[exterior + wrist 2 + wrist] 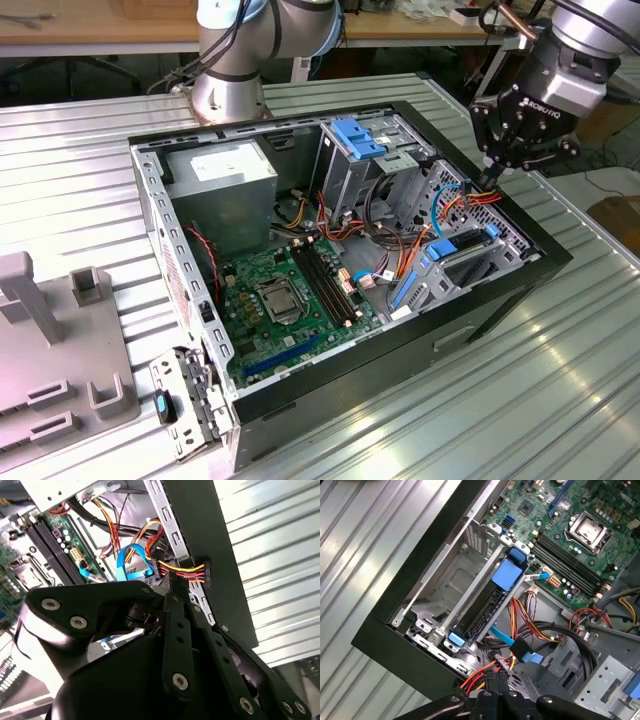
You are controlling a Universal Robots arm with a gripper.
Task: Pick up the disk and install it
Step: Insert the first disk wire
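One hand (490, 172), hanging over the corner of the open computer case (500, 300) on the exterior view's right. Fingers are drawn close together. They look pinched on the red-yellow-black power cable (182, 570) just behind its black connector (207, 575), which pokes out past the case rim. The grip looks thin; that is a judgement, not certain.

Disk (482, 610) lies in the drive bay below the hand, blue carrier rails along its sides, blue tab toward the motherboard (570, 535). Appears seated. Connector not yet on it.

Risks from here:
- Hold seems to be on the wires, not the plug, so the plug may swivel and meet the disk's port crooked, then jam.
- Little slack visible; a firm pull could strain the wires or slip them from the fingers.
- Blue data cable (132, 560) loops close by and could snag.
- Sheet-metal bay edge sits near the fingers; a low approach may strike it.
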